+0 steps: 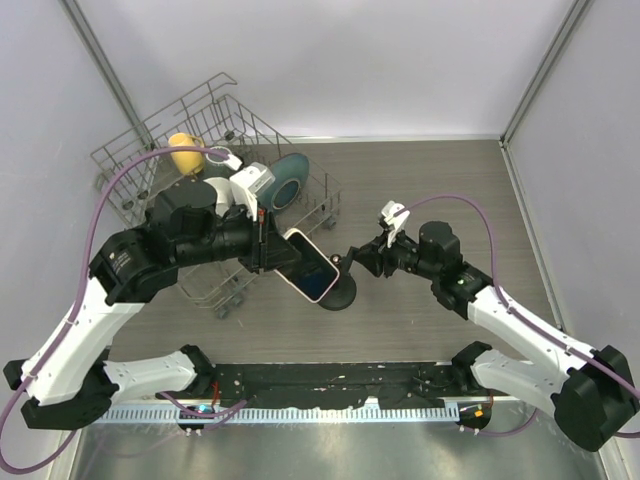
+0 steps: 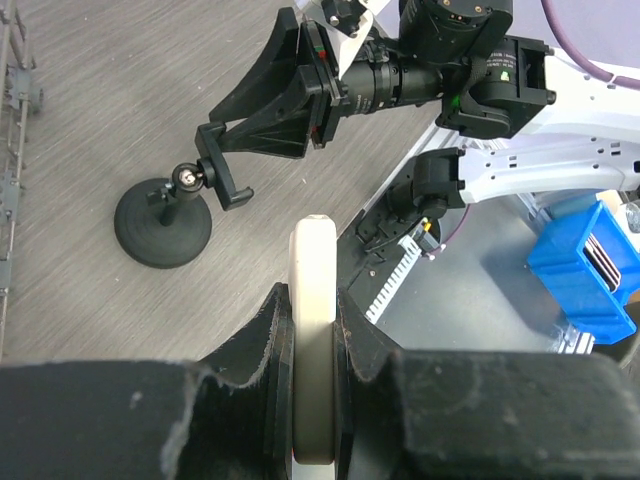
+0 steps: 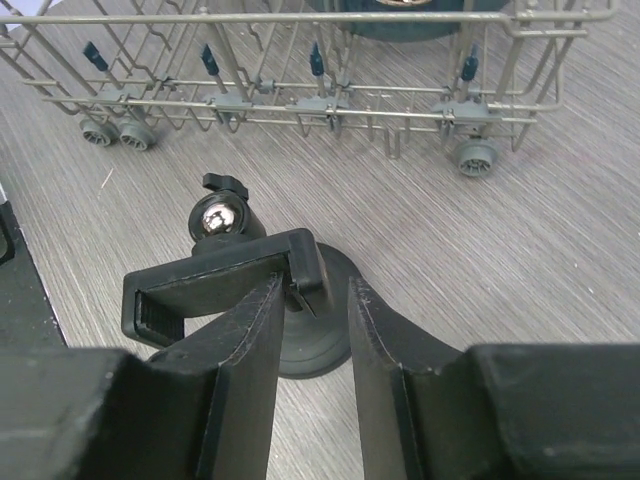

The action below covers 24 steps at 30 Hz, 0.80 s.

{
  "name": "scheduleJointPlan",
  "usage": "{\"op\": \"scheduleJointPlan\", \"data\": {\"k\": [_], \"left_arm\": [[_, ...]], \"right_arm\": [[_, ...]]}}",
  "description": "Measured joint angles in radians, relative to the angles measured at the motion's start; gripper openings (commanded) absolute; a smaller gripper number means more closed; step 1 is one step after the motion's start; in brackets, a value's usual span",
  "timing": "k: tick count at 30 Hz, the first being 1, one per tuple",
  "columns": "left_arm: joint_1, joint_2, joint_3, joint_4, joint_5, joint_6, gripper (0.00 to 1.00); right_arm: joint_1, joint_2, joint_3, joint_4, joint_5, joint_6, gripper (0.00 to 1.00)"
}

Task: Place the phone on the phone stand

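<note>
Here, the left gripper (image 2: 313,300) clamps the phone (image 1: 310,265) just left of the phone stand (image 1: 340,294), whose clamp head (image 3: 220,285) the right gripper (image 3: 310,300) has its fingers around, so a tilted approach may miss it or tip the stand.

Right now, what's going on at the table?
The left gripper holds the phone by its front and back, in the air near the stand, not yet on it. The right gripper has its fingers around the stand's clamp head; whether they pinch it is unclear. A dish rack sits behind.
</note>
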Motion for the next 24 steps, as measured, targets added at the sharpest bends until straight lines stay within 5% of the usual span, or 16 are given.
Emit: {"op": "scheduleJointPlan", "data": {"k": [7,13,24], "left_arm": [[0.0,-0.007,-0.026,0.012,0.014,0.0,0.0],[0.0,-0.007,-0.049,0.024,0.02,0.0,0.0],[0.0,0.043,-0.088,0.112,0.035,0.0,0.0]], "right_arm": [[0.0,0.023,0.0,0.033,-0.053,-0.023,0.23],[-0.002,0.045,-0.001,0.045,-0.1,-0.036,0.01],[0.043,0.045,-0.003,0.034,-0.072,0.108,0.01]]}}
